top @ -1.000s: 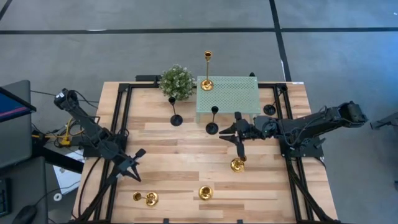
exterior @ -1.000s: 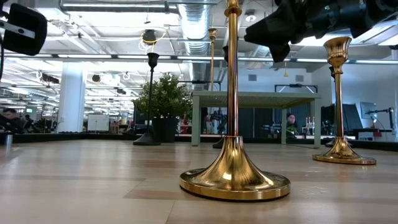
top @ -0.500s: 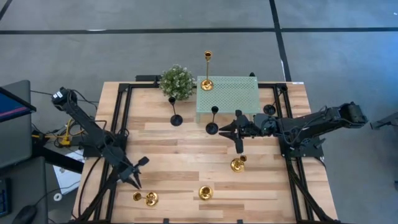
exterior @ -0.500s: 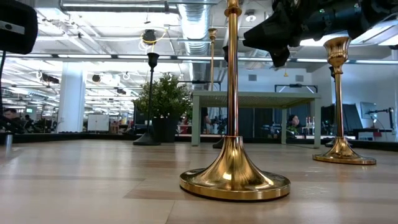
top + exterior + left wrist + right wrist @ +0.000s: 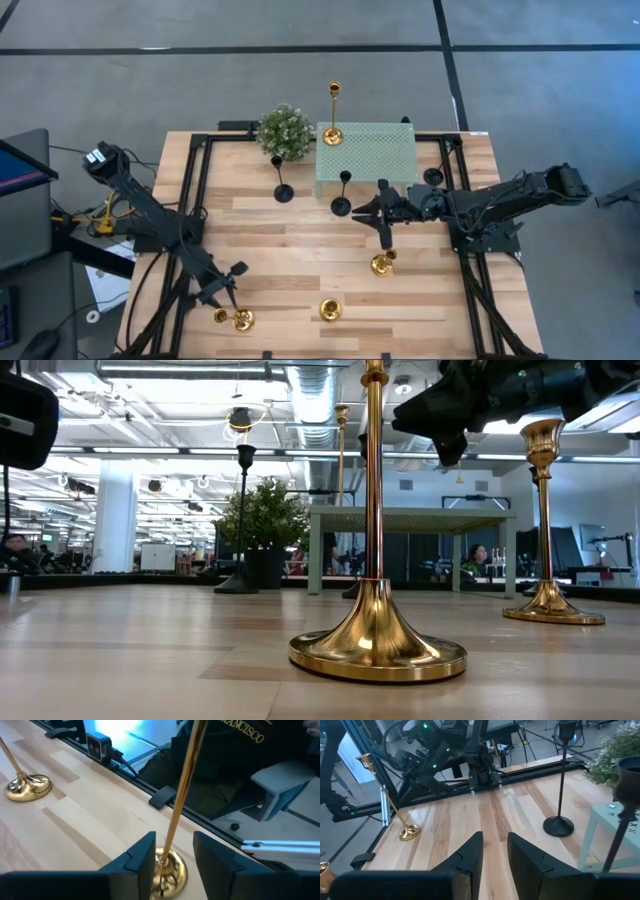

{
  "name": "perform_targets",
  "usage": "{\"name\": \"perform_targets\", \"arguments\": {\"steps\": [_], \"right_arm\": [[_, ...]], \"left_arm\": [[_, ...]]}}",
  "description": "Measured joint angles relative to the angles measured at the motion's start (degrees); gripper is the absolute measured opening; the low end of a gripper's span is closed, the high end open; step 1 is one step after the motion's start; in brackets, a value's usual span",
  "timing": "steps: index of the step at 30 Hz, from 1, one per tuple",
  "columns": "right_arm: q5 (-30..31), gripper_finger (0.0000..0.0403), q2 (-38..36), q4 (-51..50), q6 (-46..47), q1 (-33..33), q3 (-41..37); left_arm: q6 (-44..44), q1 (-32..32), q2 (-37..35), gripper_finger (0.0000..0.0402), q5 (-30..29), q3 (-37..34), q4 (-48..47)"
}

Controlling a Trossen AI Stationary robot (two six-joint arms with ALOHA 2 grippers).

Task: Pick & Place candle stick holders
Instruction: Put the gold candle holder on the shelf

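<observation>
My left gripper [image 5: 230, 287] is open at the near left of the table. Its fingers point at the thin stem [image 5: 176, 815] of an upright gold candle stick holder [image 5: 240, 320], still short of it and well above its round base [image 5: 169, 871]. My right gripper [image 5: 385, 236] hovers open, with nothing between its fingers, behind another gold holder [image 5: 382, 265]. A third gold holder [image 5: 331, 309] stands near the front edge. A tall gold holder [image 5: 333, 134] stands on the mint green stand [image 5: 375, 155]. Two black holders [image 5: 283, 191] [image 5: 341, 205] stand in front of the stand.
A bushy green plant [image 5: 285, 130] stands at the back, left of the stand. Black frame rails [image 5: 195, 180] run along both sides of the wooden table. A seated person [image 5: 225, 765] shows beyond the near edge, beside a small camera [image 5: 98, 746].
My left gripper has gone toward the table's near edge and a little to the right, down to the gold holder at the near left, and is now just short of its stem. My right gripper has kept still.
</observation>
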Motion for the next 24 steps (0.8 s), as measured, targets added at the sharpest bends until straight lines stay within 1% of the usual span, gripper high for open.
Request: {"name": "perform_targets", "arguments": {"steps": [3, 6, 11, 14, 18, 24], "right_arm": [[0.00, 0.0081, 0.00, 0.00, 0.01, 0.00, 0.00], [0.00, 0.0081, 0.01, 0.00, 0.00, 0.00, 0.00], [0.00, 0.0081, 0.00, 0.00, 0.02, 0.00, 0.00], [0.00, 0.0081, 0.00, 0.00, 0.00, 0.00, 0.00], [0.00, 0.0081, 0.02, 0.00, 0.00, 0.00, 0.00], [0.00, 0.0081, 0.00, 0.00, 0.00, 0.00, 0.00]], "left_arm": [[-0.89, 0.00, 3.60, 0.0152, 0.02, 0.03, 4.76], [-1.07, 0.00, 6.92, 0.0165, 0.04, 0.03, 7.53], [-1.09, 0.00, 11.89, 0.0175, 0.04, 0.03, 13.49], [-1.10, 0.00, 14.62, 0.0175, 0.19, 0.03, 17.22], [-2.46, 0.00, 17.22, 0.0170, 1.93, 0.03, 20.37], [-4.07, 0.02, 18.05, 0.0150, 2.58, 0.03, 21.78]]}}
